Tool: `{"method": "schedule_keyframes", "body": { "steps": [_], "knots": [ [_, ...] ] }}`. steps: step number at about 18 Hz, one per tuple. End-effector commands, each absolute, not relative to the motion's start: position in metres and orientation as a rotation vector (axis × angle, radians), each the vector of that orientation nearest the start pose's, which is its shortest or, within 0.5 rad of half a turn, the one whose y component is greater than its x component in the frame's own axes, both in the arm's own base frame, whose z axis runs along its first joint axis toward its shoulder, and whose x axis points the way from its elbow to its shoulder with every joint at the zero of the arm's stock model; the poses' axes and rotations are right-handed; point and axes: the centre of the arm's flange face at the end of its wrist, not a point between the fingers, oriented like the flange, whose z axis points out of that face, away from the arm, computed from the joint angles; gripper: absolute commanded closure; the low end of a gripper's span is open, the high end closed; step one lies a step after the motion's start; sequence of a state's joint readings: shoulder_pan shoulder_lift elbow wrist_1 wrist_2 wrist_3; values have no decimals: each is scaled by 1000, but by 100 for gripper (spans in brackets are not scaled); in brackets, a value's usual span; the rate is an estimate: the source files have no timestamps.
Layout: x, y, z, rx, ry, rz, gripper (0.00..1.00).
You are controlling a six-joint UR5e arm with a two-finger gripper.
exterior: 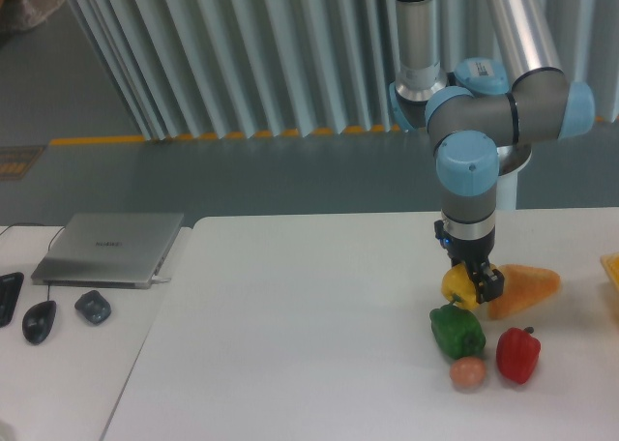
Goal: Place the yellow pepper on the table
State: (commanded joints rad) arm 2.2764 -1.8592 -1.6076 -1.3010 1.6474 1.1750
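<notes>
The end effector (pixel 472 284) is clamped on the yellow pepper (pixel 458 286), holding it well above the white surface (pixel 309 344) beside the orange wedge (pixel 522 288) and green pepper (pixel 456 331), probably to carry it toward bare space.
</notes>
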Motion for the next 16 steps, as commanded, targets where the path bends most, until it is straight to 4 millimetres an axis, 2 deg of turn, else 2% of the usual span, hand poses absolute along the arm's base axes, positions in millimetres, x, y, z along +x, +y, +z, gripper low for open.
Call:
{"method": "schedule_keyframes", "body": {
  "steps": [4,8,9,13,16],
  "knots": [
    [-292,528,344,-3143,731,37,43],
    [-302,531,354,-3106,709,148,43],
    [-306,531,356,-3115,707,221,43],
    [-308,528,354,-3155,730,269,43],
    [-314,529,369,-3135,703,315,43]
  ]
}}
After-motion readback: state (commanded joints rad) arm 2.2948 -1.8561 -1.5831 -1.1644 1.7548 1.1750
